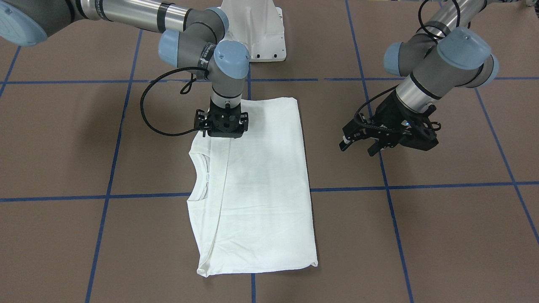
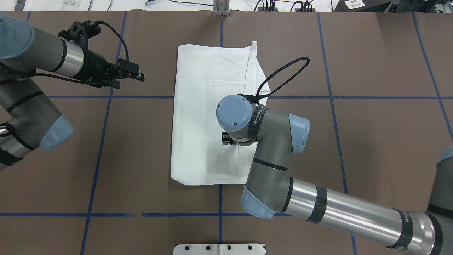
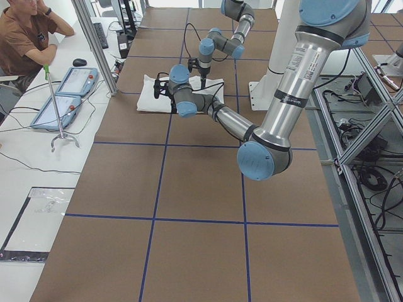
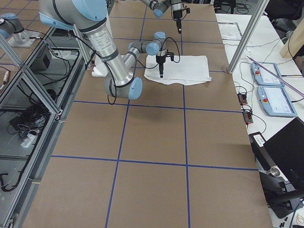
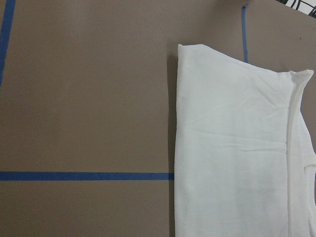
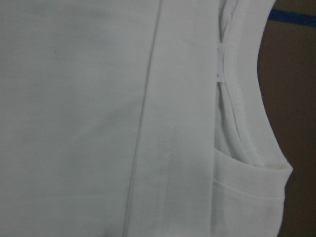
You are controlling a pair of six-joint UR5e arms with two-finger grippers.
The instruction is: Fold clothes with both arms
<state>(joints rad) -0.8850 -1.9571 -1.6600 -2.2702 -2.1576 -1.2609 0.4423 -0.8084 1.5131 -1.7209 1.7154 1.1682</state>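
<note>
Shirt, white, plain side up, folded into a long rectangle. Its ribbed collar and small label lie on the long side that faces the robot's right. The shirt lies flat about midway along the surface, nearer the edge opposite the robot, across a crossing of blue tape lines.

Right gripper: points straight down over the shirt's collar side, toward the end nearer the robot. Its own body hides the fingertips, so it cannot be told whether they touch the cloth, but they are spread and pinching nothing. The right arm reaches in over the shirt's near end.

Left gripper: fingers spread and holding nothing, tilted, raised over bare surface well apart from the shirt's plain long side. The left arm comes in from the robot's left.

White base: at the robot's edge of the surface.
</note>
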